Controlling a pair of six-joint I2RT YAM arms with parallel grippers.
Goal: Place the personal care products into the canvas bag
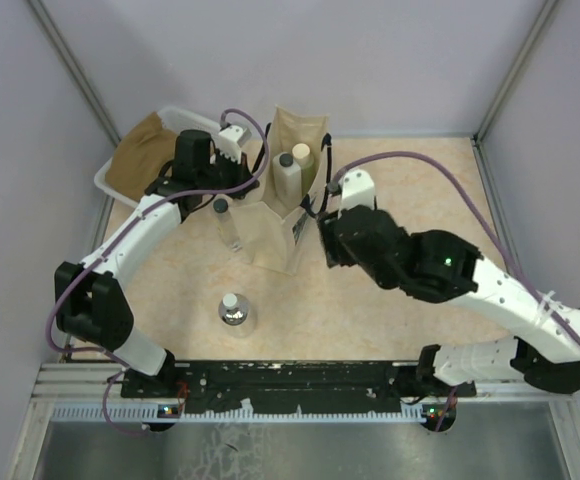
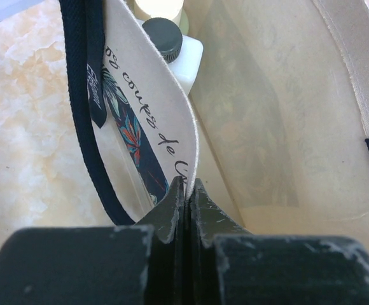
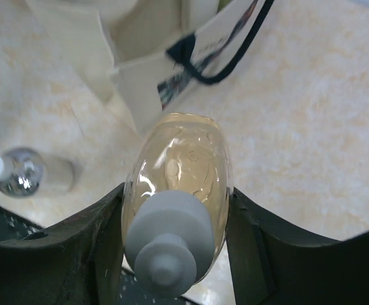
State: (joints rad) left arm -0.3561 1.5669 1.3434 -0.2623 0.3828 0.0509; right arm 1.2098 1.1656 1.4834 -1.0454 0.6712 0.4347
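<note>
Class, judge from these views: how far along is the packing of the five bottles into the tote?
Done: the square whitish bottle and the olive-green bottle sit inside the canvas bag. In hand: the right tool grips the amber bottle near the bag; the left tool pinches the bag's rim. Remaining: the slim clear bottle and the silvery round bottle stand on the table.

Top external camera looked steeply down from above and behind the arm bases, covering the whole tabletop (image 1: 390,300). Left wrist camera sat very close, facing along the left fingers (image 2: 169,213) into the canvas bag (image 2: 267,127). Right wrist camera faced down at the tabletop past the right fingers (image 3: 89,254), amber bottle (image 3: 178,178) filling its foreground. All three shared the canvas bag; top and right wrist also shared the silvery bottle (image 1: 234,311).
</note>
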